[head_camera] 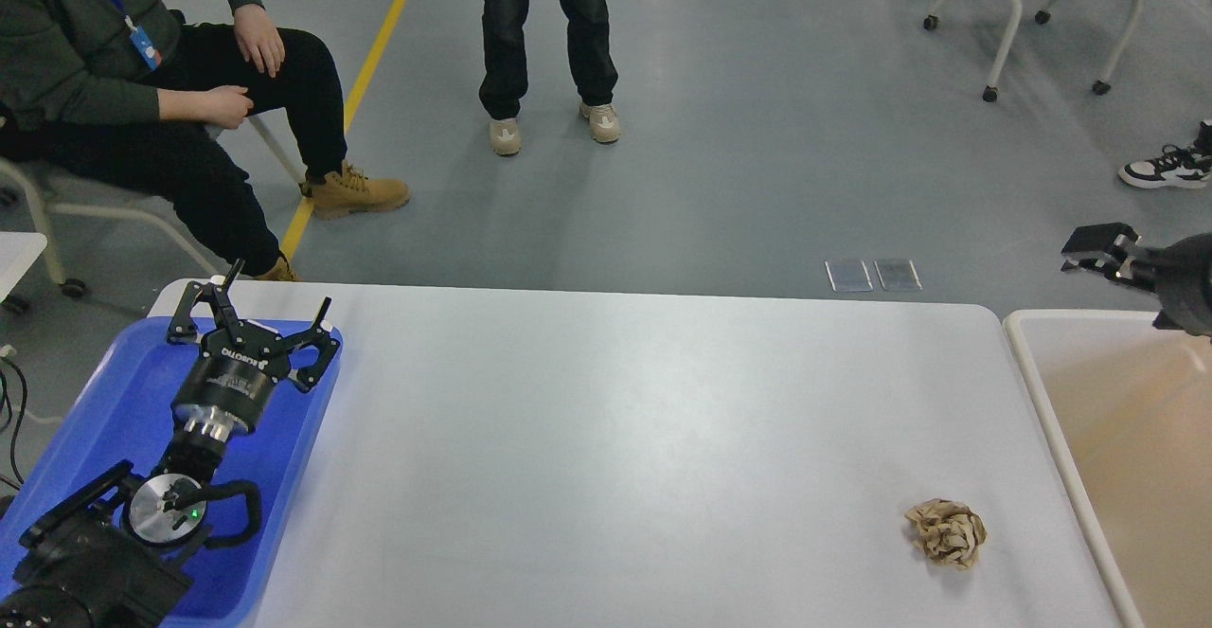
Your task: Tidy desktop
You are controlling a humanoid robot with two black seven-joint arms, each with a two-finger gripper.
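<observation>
The white desktop (606, 420) fills the lower middle of the head view. A crumpled ball of brown paper (946, 532) lies on it near the front right. My left gripper (276, 289) is open and empty, held over the far end of the blue tray (95, 401) at the desktop's left. My right gripper (1096, 247) is at the far right, above the beige bin (1117, 439), seen side-on and dark; its fingers cannot be told apart. Both grippers are far from the paper ball.
The cream-rimmed beige bin stands against the desktop's right edge. A seated person (142, 88) is beyond the far left corner and a standing person (547, 41) beyond the far edge. An office chair (1051, 3) is at the back right.
</observation>
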